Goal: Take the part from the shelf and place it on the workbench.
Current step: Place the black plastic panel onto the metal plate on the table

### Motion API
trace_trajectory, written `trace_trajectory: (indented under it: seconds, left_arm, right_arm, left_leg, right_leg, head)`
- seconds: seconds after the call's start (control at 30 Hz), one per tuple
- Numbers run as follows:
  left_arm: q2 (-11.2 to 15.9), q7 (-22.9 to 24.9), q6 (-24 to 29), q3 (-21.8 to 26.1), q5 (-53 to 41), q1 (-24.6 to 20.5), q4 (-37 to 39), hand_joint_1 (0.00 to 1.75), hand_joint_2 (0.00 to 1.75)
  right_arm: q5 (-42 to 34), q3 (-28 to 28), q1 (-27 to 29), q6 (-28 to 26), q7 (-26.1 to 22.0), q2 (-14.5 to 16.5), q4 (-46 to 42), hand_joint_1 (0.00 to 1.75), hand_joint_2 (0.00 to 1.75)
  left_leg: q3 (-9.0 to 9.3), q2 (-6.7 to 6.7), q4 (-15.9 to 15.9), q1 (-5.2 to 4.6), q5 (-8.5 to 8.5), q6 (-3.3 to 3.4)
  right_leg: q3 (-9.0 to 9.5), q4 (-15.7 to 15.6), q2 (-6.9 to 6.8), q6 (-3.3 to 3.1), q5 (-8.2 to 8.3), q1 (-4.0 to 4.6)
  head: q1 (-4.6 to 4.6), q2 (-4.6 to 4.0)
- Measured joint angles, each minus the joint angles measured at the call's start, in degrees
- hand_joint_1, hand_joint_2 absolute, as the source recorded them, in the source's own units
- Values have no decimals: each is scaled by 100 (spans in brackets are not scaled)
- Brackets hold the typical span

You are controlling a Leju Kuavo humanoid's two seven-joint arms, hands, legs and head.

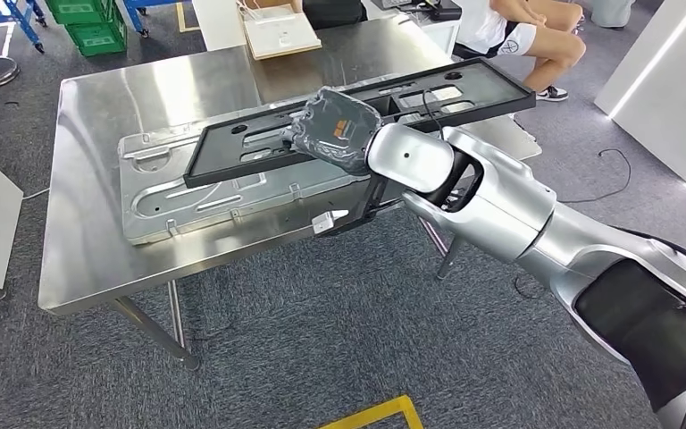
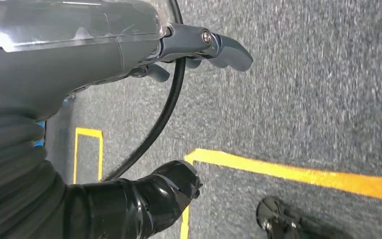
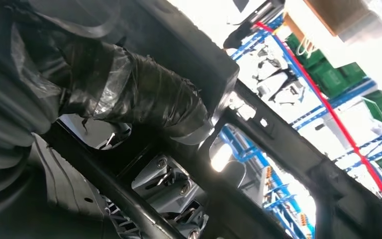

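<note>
The long black frame part (image 1: 357, 116), gripped near mid-length by the right hand (image 1: 335, 132) and held above the steel table (image 1: 98, 259), is best lowered level, clear of the grey metal panel (image 1: 196, 192), before release.

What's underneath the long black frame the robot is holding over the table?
Below the black frame lies a stamped silver metal panel on the steel workbench. The right hand and the frame cover the panel's middle and far edge.

Steel workbench (image 1: 98, 268) (shiny), flat grey metal panel (image 1: 196, 201) directly on it.
</note>
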Motion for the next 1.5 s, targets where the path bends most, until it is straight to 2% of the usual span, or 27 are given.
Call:
trace_trajectory:
  seconds: [0.03, 0.13, 0.2, 0.27, 0.3, 0.33, 0.37, 0.43, 0.5, 0.6, 0.67, 0.73, 0.77, 0.83, 0.9, 0.93, 0.97, 1.03, 1.07, 1.1, 1.17, 1.27, 1.33, 1.4, 1.43, 1.47, 1.5]
  left_arm:
    - [2, 1, 5, 14, -3, -2, 1, 0, 175]
    - [-6, 1, 16, 37, -5, 8, 2, 0, 175]
    - [-3, -3, 28, 43, -5, 9, 1, 0, 175]
    - [8, 5, 45, 48, -8, 4, -1, 0, 175]
    - [12, 18, 50, 51, -8, 4, 0, 0, 175]
    - [14, 33, 54, 54, -9, 7, -1, 0, 175]
    - [14, 45, 55, 59, -9, 10, 0, 0, 175]
    - [20, 52, 55, 70, -10, 16, 1, 0, 175]
    - [27, 54, 53, 78, -14, 9, 1, 0, 175]
    - [28, 47, 47, 82, -35, -5, 1, 0, 175]
    - [30, 35, 47, 86, -45, -5, 0, 0, 175]
    - [29, 27, 48, 90, -53, -4, -1, 0, 175]
    - [27, 25, 48, 91, -55, -5, -1, 0, 175]
    - [24, 25, 49, 93, -56, -10, -1, 0, 175]
    - [25, 27, 50, 94, -57, -14, -1, 0, 175]
    - [25, 31, 50, 95, -60, -14, 0, 0, 175]
    - [24, 36, 50, 96, -63, -11, 1, 0, 175]
    - [22, 45, 50, 98, -74, -9, 2, 0, 175]
    - [19, 46, 50, 100, -81, -9, 2, 0, 175]
    - [16, 45, 50, 102, -90, -13, 1, 0, 175]
    - [11, 41, 52, 105, -104, -18, 1, 0, 175]
    - [12, 35, 55, 115, -107, -20, 0, 0, 175]
    - [10, 34, 55, 120, -108, -17, -1, 0, 175]
    - [7, 34, 55, 124, -109, -16, -1, 0, 175]
    - [8, 35, 56, 127, -111, -16, -1, 0, 175]
    - [10, 36, 57, 132, -112, -14, -1, 0, 175]
    - [13, 36, 57, 136, -113, -10, -1, 0, 175]
  right_arm:
    - [-9, 9, -2, 7, 0, 1, -2, 175, 175]
    - [-37, 24, -14, 16, 2, 4, -9, 175, 175]
    - [-52, 28, -31, 17, 4, 5, -14, 175, 175]
    - [-74, 53, -37, 19, 5, 5, -14, 175, 175]
    - [-85, 71, -35, 22, 5, 6, -14, 175, 175]
    - [-94, 87, -34, 26, 5, 5, -14, 175, 175]
    - [-99, 97, -34, 29, 5, 5, -14, 175, 175]
    - [-103, 105, -45, 30, 5, 5, -14, 175, 175]
    - [-112, 115, -64, 30, 5, 5, -15, 175, 175]
    - [-136, 131, -70, 34, 5, 3, -14, 175, 175]
    - [-146, 137, -70, 34, 5, 5, -16, 175, 175]
    - [-150, 139, -77, 33, 5, 7, -24, 175, 175]
    - [-151, 139, -85, 33, 5, 5, -27, 175, 175]
    - [-155, 148, -95, 33, 5, 1, -29, 175, 175]
    - [-158, 169, -79, 34, 5, 1, -29, 175, 175]
    - [-158, 179, -66, 34, 5, 1, -29, 175, 175]
    - [-160, 184, -58, 35, 5, 1, -29, 175, 175]
    - [-162, 186, -57, 35, 5, 1, -29, 175, 175]
    - [-162, 187, -60, 34, 5, 1, -28, 175, 175]
    - [-163, 188, -64, 34, 5, 1, -28, 175, 175]
    - [-167, 193, -67, 33, 5, 2, -28, 175, 175]
    - [-177, 197, -69, 33, 7, 3, -28, 175, 175]
    - [-178, 198, -73, 33, 10, 7, -28, 175, 175]
    - [-178, 214, -67, 33, 8, 14, -29, 175, 175]
    - [-178, 226, -59, 33, 6, 18, -28, 175, 175]
    - [-178, 238, -51, 33, 5, 20, -28, 175, 175]
    - [-178, 246, -46, 33, 5, 20, -27, 175, 175]
  left_leg:
    - [-3, -8, 2, -2, -5, -38]
    - [-31, 29, 107, 25, -91, -130]
    - [-259, 86, 608, 33, -360, -161]
    - [-649, 103, 1344, 32, -653, -172]
    - [-791, 103, 1567, 30, -682, -169]
    - [-834, 103, 1583, 28, -596, -155]
    - [-765, 104, 1377, 22, -408, -130]
    - [-422, 116, 640, -13, 8, -46]
    - [-183, 131, 146, -49, 151, 18]
    - [-149, 124, 46, -72, 120, 13]
    - [-157, 108, 60, -105, 82, 66]
    - [-113, 101, 3, -82, 73, 140]
    - [-76, 101, -37, -64, 80, 170]
    - [-16, 100, -87, -52, 80, 223]
    - [0, 98, -79, -59, 60, 254]
    - [5, 93, -67, -62, 46, 257]
    - [13, 86, -50, -64, 28, 252]
    - [47, 67, -16, -67, -19, 224]
    - [60, 58, -4, -76, -40, 202]
    - [66, 50, 6, -83, -53, 178]
    - [58, 43, 7, -90, -58, 126]
    - [30, 53, 86, -93, -125, 41]
    - [-177, 80, 537, -72, -366, -12]
    - [-557, 95, 1257, -45, -644, -57]
    - [-703, 98, 1495, -32, -681, -76]
    - [-757, 101, 1535, -21, -609, -92]
    - [-694, 106, 1350, -9, -435, -104]
  right_leg:
    - [-3, 3, 4, -32, -17, 27]
    - [37, -23, -17, -168, -3, 18]
    - [77, -44, -36, -242, 1, 17]
    - [95, -41, -37, -280, -23, 42]
    - [109, -39, -37, -289, -40, 57]
    - [132, -37, -36, -294, -64, 70]
    - [166, -35, -36, -292, -93, 82]
    - [245, -33, -41, -266, -161, 107]
    - [274, -16, -49, -226, -213, 132]
    - [277, -36, -68, -199, -228, 132]
    - [303, -97, -85, -135, -230, 103]
    - [334, -110, -89, -58, -265, 96]
    - [307, -19, -81, -43, -327, 98]
    - [52, 509, -49, -27, -593, 88]
    - [-385, 1246, -34, -13, -856, 84]
    - [-538, 1441, -33, -10, -853, 83]
    - [-585, 1414, -33, -15, -725, 82]
    - [-363, 762, -28, -59, -240, 87]
    - [-206, 400, -20, -91, -61, 104]
    - [-85, 127, -15, -122, 43, 120]
    - [-7, -35, -6, -163, 44, 153]
    - [50, -122, -21, -228, 69, 106]
    - [103, -172, -36, -277, 78, 74]
    - [119, -165, -38, -300, 55, 72]
    - [129, -154, -38, -298, 36, 71]
    - [145, -139, -38, -288, 10, 65]
    - [166, -119, -37, -270, -23, 54]
  head:
    - [-1, 0]
    - [-2, 0]
    - [-4, 0]
    - [-4, 0]
    - [-4, 0]
    - [-3, 0]
    - [-3, 0]
    - [-2, 0]
    - [0, 0]
    - [2, 0]
    - [0, 0]
    - [1, 0]
    - [1, 0]
    - [3, 0]
    - [4, 0]
    - [4, 0]
    - [4, 0]
    - [5, 0]
    - [4, 0]
    - [4, 0]
    - [2, 0]
    - [2, 0]
    - [0, 0]
    - [-1, 0]
    - [-1, 0]
    - [-1, 0]
    - [-2, 0]
